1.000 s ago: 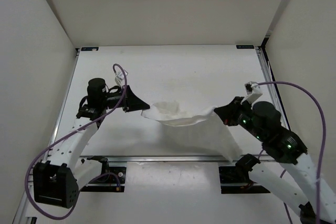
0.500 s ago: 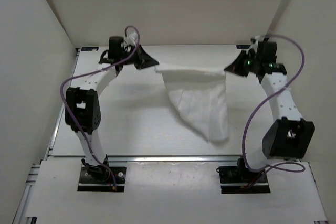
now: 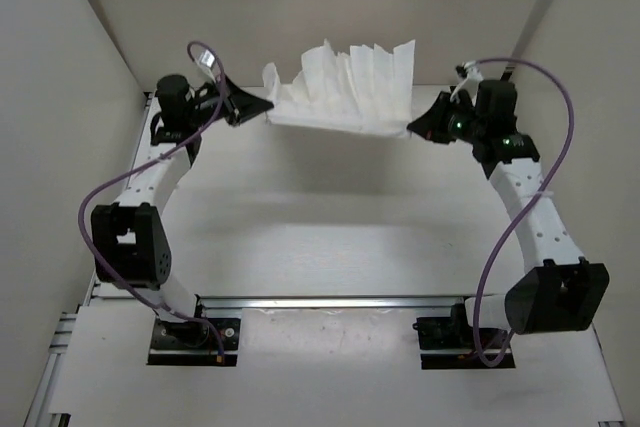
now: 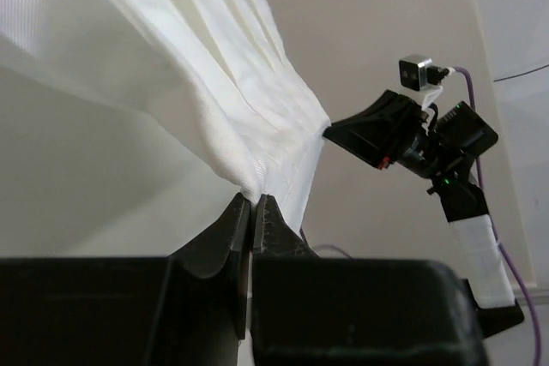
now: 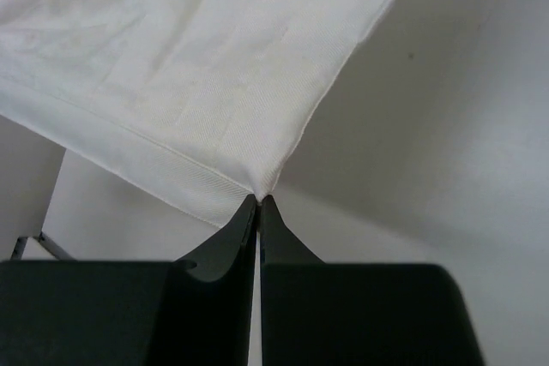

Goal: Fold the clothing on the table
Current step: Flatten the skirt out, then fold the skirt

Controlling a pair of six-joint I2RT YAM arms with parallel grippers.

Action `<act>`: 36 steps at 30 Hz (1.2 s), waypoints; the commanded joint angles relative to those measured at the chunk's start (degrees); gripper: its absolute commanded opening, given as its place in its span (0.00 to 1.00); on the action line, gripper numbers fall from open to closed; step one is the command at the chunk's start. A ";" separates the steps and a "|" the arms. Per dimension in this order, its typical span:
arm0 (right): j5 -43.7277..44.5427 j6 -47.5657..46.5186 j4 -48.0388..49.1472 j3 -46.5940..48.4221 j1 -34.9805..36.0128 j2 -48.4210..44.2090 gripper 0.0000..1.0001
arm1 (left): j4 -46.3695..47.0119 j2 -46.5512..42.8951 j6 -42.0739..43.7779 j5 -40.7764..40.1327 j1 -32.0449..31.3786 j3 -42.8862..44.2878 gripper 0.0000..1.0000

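The clothing (image 3: 345,87), a thin white creased cloth, is stretched in the air between my two grippers above the far end of the table (image 3: 330,217). Its loose part stands up and back toward the rear wall, off the table. My left gripper (image 3: 268,105) is shut on the cloth's left corner; in the left wrist view the gripper (image 4: 251,199) pinches a bunched hem of the clothing (image 4: 197,66). My right gripper (image 3: 412,130) is shut on the right corner; the right wrist view has that gripper (image 5: 258,198) nipping a hemmed corner of the clothing (image 5: 189,66).
White walls close in the table on the left (image 3: 70,147), right (image 3: 590,97) and back (image 3: 320,7). An aluminium rail (image 3: 330,302) runs along the near edge by the arm bases. Purple cables (image 3: 520,197) loop beside both arms.
Both arms swung from the near half of the table to its far end, carrying the clothing. It hung down between the grippers half a second ago; now it flares upward and back.
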 commanded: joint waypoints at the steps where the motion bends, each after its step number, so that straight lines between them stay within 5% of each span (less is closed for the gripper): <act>1: 4.19 0.85 -0.23 -13.02 -2.27 -4.33 0.00 | 0.00 -5.90 2.45 -3.15 2.84 -15.40 0.00; 6: -3.21 2.18 -8.38 -30.45 0.27 -9.52 0.00 | -10.60 -16.62 8.85 -9.11 -3.39 -37.19 0.00; 13: -4.10 1.39 -24.04 -34.16 3.62 -19.28 0.00 | -21.88 -31.67 6.69 -11.77 -10.44 -52.85 0.00; 22: -4.01 4.90 -36.62 -30.83 11.17 -25.09 0.00 | -35.58 -46.88 6.93 -17.12 -9.47 -49.98 0.00; 30: -7.08 5.70 -42.16 -24.33 9.34 -27.20 0.00 | -47.54 -53.83 7.55 -23.27 -6.05 -44.97 0.00; 36: -7.26 3.68 -38.47 -21.85 1.36 -22.38 0.00 | -37.20 -47.33 0.88 -23.71 -5.69 -44.96 0.00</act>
